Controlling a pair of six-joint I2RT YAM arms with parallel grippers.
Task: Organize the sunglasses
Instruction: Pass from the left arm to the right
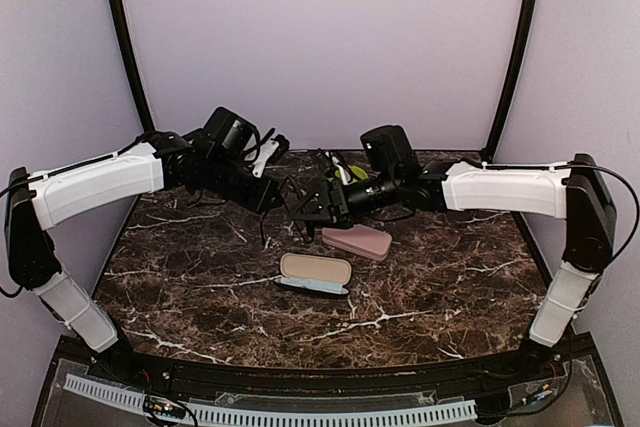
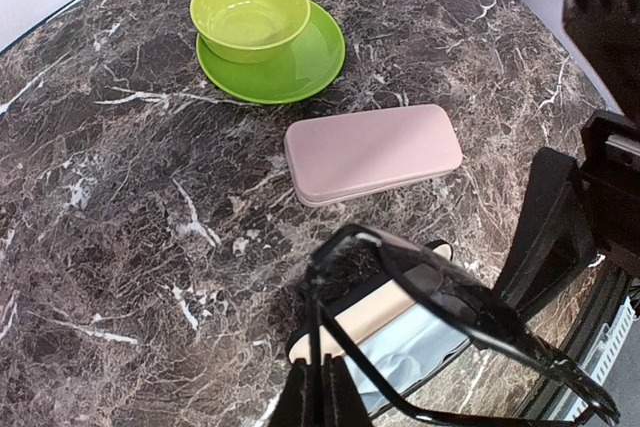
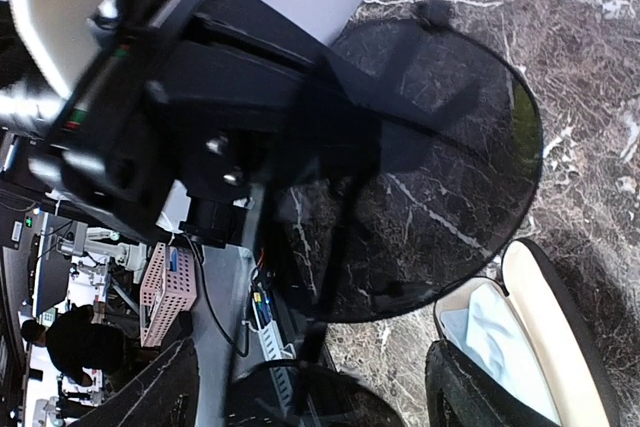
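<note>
Open case [image 1: 315, 272] lies nearest, pink case [image 1: 357, 241] just behind. Above them both arms reach inward, forearms roughly level, wrists almost meeting. Left gripper [image 2: 320, 402] is pinched tight on the black sunglasses [image 3: 430, 177], held in the air over the open case. Right gripper [image 3: 310, 387] has its jaws spread either side of the frame; contact unclear. Green bowl [image 2: 250, 9] farthest.

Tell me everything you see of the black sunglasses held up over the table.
The black sunglasses have a thin black frame, slim arms and large round dark lenses, tinted yet see-through: the marble table shows through one. They hang tilted in the air above the open case, not touching it. The left gripper has its jaws shut on a thin bar of the frame; the right gripper sits with open jaws either side of a lens, not gripping it.
</note>
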